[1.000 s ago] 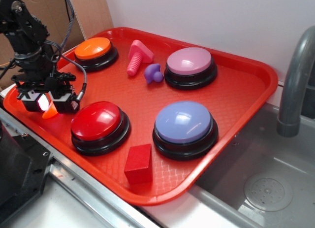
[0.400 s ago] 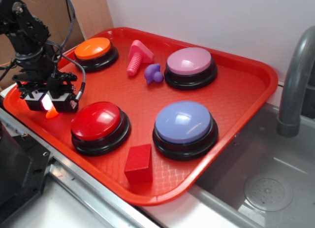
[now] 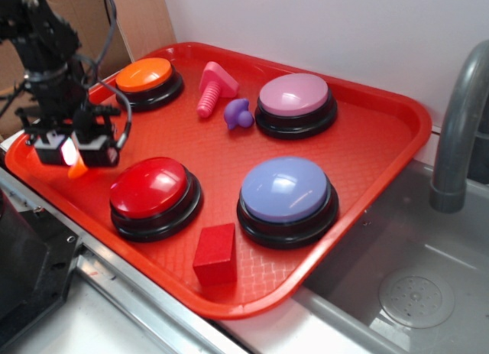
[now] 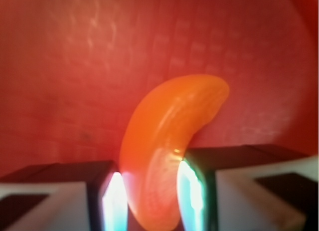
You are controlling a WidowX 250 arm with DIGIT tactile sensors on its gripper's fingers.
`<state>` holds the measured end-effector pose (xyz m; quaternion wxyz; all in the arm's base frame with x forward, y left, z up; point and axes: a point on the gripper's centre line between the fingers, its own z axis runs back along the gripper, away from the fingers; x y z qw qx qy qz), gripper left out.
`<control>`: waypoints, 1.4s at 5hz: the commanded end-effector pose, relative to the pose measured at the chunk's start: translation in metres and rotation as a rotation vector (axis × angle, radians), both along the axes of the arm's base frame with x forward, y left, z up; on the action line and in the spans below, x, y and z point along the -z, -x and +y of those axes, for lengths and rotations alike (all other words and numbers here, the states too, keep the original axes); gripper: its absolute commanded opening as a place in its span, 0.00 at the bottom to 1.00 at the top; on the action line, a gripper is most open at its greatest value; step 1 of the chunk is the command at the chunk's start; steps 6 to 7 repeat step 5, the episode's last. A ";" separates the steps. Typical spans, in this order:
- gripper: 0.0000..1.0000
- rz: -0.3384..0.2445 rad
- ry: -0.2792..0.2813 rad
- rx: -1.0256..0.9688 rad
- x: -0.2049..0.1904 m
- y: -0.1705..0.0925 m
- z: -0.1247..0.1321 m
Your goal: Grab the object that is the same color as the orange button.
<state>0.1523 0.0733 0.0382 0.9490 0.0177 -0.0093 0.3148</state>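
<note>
The gripper hangs over the left corner of the red tray, just in front of the orange button and beside the red-topped button. Its two pads are pinched onto the orange crescent, which matches the button's colour. In the wrist view the lower end of the slice sits between the jaws, one pad on each flat flank, while the curved upper horn sticks out free above them toward the tray floor.

The piece looks like hard, glossy moulded plastic: light, stiff, nothing that would crush or bend. The shine is the worry, since a smooth curved skin gives little friction. The hold sits near one tip and not across the fat middle, so the slice could pivot or squirt out if squeezed unevenly. A grip across the belly, on the two broad faces, would be the safer place.

From the side view only a small orange tip shows below the claw, and I cannot say for sure whether it is touching the tray or already clear of it.
</note>
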 end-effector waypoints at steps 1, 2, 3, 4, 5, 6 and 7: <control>0.00 -0.121 0.148 0.107 -0.077 -0.031 -0.008; 0.00 -0.141 0.218 0.299 -0.110 -0.049 -0.030; 0.00 -0.179 0.171 0.437 -0.143 -0.067 -0.066; 0.00 -0.178 0.103 0.502 -0.151 -0.077 -0.087; 0.00 -0.125 0.070 0.531 -0.142 -0.085 -0.091; 0.00 -0.125 0.070 0.531 -0.142 -0.085 -0.091; 0.00 -0.125 0.070 0.531 -0.142 -0.085 -0.091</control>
